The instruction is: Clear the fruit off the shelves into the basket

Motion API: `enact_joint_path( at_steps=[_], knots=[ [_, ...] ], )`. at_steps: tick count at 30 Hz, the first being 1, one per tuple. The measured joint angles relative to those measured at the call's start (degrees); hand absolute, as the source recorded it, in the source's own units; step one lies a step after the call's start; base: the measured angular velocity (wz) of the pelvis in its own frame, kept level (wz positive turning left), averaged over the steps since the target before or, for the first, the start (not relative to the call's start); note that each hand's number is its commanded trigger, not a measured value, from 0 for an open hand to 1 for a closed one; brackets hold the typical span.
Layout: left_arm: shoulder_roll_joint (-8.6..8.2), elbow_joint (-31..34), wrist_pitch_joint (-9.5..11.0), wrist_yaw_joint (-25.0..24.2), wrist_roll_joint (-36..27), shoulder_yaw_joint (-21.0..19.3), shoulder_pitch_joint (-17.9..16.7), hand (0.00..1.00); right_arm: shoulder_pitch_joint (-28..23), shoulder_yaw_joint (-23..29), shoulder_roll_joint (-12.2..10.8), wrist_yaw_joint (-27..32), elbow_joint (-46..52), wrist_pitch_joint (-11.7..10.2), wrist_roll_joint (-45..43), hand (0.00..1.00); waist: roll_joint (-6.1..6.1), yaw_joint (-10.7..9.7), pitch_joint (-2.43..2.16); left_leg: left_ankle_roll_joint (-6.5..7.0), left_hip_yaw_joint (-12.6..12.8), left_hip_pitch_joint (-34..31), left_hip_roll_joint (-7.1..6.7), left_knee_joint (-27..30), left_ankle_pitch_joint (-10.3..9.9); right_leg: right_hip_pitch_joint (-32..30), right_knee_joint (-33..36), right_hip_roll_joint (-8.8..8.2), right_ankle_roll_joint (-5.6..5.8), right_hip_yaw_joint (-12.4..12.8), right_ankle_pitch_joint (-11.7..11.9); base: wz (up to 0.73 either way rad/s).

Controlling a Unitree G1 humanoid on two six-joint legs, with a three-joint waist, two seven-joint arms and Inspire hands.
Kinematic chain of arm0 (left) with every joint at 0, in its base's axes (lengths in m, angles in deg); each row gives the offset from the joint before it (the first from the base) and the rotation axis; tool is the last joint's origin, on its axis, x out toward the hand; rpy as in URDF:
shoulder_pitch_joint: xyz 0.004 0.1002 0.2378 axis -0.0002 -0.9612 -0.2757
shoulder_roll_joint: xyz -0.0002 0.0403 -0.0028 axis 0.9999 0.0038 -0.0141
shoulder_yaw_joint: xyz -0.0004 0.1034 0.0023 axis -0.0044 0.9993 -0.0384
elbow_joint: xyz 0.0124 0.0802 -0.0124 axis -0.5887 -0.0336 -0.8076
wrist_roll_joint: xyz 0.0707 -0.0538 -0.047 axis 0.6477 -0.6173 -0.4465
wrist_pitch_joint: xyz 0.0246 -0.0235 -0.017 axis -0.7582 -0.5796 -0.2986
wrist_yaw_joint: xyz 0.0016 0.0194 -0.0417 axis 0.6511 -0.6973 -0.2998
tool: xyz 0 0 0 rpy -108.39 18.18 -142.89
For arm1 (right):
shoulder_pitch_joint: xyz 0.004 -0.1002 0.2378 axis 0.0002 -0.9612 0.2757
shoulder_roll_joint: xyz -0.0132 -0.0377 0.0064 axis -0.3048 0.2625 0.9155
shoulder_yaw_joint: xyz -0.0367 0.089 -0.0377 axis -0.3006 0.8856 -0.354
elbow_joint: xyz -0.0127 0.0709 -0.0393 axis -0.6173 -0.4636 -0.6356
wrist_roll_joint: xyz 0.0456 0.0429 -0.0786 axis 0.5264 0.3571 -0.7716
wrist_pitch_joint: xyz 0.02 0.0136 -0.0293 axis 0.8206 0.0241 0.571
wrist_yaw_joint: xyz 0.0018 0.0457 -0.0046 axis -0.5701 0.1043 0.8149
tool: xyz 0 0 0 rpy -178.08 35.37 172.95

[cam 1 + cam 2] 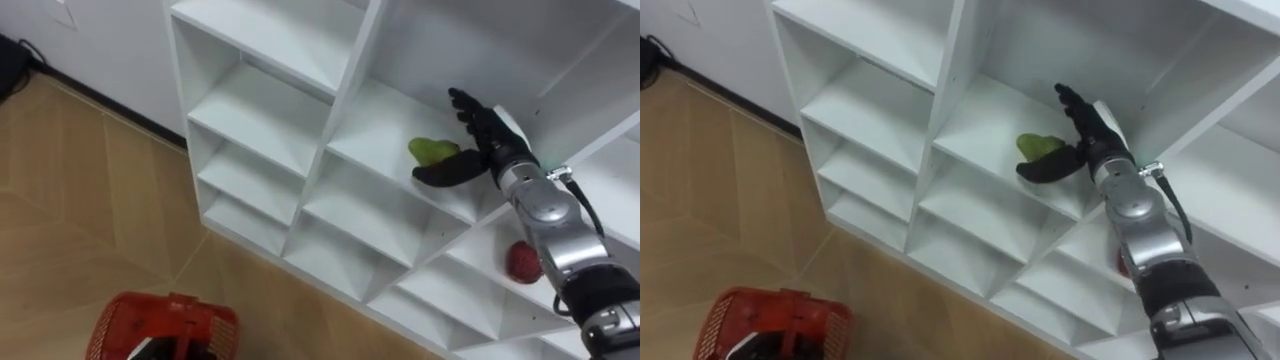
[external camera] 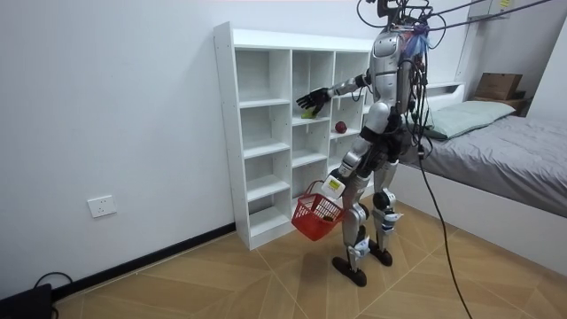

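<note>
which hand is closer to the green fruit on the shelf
Right. The right hand is at the green fruit, thumb in front of it; the left hand is down by the red basket.

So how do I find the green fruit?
Look at the tall white cubby shelf against the wall. High in its middle column, the small green fruit lies by the robot's black right hand. Its only neighbour, a column over, is a round red fruit.

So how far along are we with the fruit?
Nothing is confirmed done: the red basket hangs from the left hand, contents unclear. In hand: the right hand is open around the green fruit on its shelf, not gripping. Left: grasp it, then the red fruit in the next column.
</note>
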Motion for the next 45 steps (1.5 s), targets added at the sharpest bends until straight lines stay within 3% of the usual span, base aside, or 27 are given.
enact_joint_path(
  at_steps=[4,17,35,42,45],
  knots=[
    [0.12,0.2,0.2,0.0,-0.1,1.7,0.2,1.0,0.3,-0.1,-0.2,1.2,-1.1,-1.0,-2.1,0.0,0.84,0.4,0.31,0.07,0.4,-0.9,0.03,0.0,0.1,-1.2,0.2,-0.05,-0.05,0.3,0.1,-0.05],
    [0.15,0.3,0.2,0.6,-0.3,2.9,0.1,1.0,2.2,-0.1,-0.3,5.5,-2.7,-1.0,-2.0,0.0,1.12,0.8,0.22,0.27,0.8,-3.3,-0.03,0.4,0.7,-4.4,2.0,-0.7,-0.15,0.6,0.2,-0.01],
    [0.16,0.4,0.2,1.2,-1.3,2.8,0.7,1.0,3.4,0.0,-0.3,5.5,-3.4,-1.1,-2.0,0.0,1.05,0.9,0.17,0.37,1.3,-4.5,-0.01,0.6,0.9,-6.2,2.0,-0.69,-0.04,2.0,0.2,-0.01],
    [-0.16,0.3,0.2,1.2,-1.3,2.8,1.2,1.0,3.7,0.2,-0.2,4.0,-4.0,-1.0,-3.8,0.0,1.25,0.8,0.32,0.38,1.4,-4.9,0.02,1.3,0.9,-6.3,1.7,-0.65,-0.08,1.9,0.5,0.0],
    [-0.43,0.3,0.2,1.5,-1.3,2.9,1.4,1.0,3.8,0.2,-0.2,3.8,-4.0,-1.0,-4.0,0.0,1.65,1.0,0.59,0.37,1.4,-5.0,0.04,1.3,0.9,-6.3,1.6,-0.63,-0.08,1.8,0.5,0.0]
  ],
)
